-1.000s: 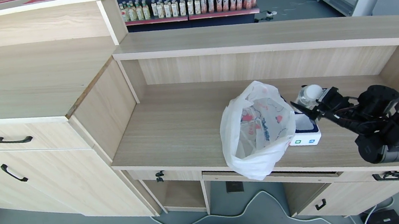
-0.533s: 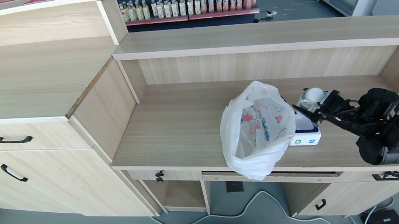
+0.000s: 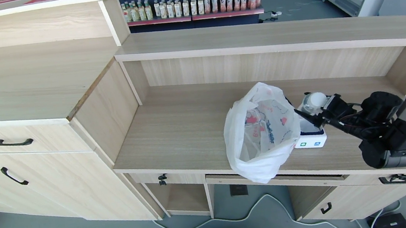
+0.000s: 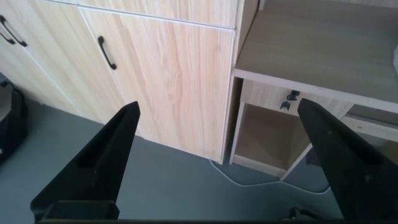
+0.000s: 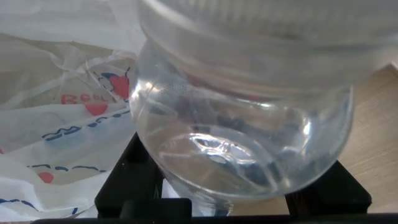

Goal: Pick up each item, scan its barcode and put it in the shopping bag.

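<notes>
One clear bottle [image 3: 312, 103] with a white cap

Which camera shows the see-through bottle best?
The head view: it shows the clear plastic bottle with a white cap held in the right claw above the white scanner box. The right wrist view gives its rounded clear body, very close. The left wrist view faces wooden cupboard doors.

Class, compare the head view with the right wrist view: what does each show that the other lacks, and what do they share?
Head view alone: cabinet drawers, the far shelf of drinks, and the right end effector from outside, shut on the bottle. Right wrist view alone: a close look through the bottle's clear rounded body. Shared: the bottle, the printed shopping bag beside it, the wooden counter.
</notes>
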Controlling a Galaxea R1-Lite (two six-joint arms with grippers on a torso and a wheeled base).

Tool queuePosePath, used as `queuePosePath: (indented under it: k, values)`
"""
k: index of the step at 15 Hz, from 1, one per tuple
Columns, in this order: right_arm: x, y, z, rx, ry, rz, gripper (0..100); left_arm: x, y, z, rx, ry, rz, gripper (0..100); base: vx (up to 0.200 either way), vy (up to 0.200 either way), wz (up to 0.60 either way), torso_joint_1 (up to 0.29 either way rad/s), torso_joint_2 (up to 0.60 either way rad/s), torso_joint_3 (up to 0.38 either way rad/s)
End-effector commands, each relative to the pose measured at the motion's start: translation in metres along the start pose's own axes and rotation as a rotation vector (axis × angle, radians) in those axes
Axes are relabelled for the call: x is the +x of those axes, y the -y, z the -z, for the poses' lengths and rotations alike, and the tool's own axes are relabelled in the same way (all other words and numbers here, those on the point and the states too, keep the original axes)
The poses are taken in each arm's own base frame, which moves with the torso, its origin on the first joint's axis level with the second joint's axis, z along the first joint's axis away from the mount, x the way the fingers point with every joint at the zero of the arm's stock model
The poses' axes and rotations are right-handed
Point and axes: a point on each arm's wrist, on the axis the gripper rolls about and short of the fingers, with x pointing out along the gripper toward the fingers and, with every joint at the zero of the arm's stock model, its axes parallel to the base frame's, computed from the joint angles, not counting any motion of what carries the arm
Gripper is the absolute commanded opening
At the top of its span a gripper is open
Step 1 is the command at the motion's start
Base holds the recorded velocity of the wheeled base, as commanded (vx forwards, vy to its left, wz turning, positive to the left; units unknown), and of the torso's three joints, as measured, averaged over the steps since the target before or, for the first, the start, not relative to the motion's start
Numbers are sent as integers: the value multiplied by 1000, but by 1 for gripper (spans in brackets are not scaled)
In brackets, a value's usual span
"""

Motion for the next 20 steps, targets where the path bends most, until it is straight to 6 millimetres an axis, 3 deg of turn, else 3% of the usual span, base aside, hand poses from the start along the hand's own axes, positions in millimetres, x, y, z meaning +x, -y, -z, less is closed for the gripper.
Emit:
queuePosePath:
  k: [1,5,7,9,11,12,13,15,17,20]
  values:
    - [0,-3,2,8,-3,-9,0,0,0,0,0,1,0,100,0,0,0,0,0,0]
    - [0,-3,3,9,-4,-10,0,0,0,0,0,1,0,100,0,0,0,0,0,0]
    - [-3,16,-12,-1,18,26,0,0,0,0,0,1,0,100,0,0,0,0,0,0]
    - [-42,51,-55,87,-37,100,0,0,0,0,0,1,0,100,0,0,0,0,0,0]
    - [-105,86,-77,124,-180,277,0,0,0,0,0,1,0,100,0,0,0,0,0,0]
    - [-126,90,-81,138,-230,311,0,0,0,0,0,1,0,100,0,0,0,0,0,0]
    - [-168,90,-98,200,-348,367,0,0,0,0,0,1,0,100,0,0,0,0,0,0]
    - [-214,100,-118,275,-513,448,0,0,0,0,0,1,0,100,0,0,0,0,0,0]
    - [-241,102,-127,343,-627,496,0,0,0,0,0,1,0,100,0,0,0,0,0,0]
    - [-253,103,-138,344,-642,531,0,0,0,0,0,1,0,100,0,0,0,0,0,0]
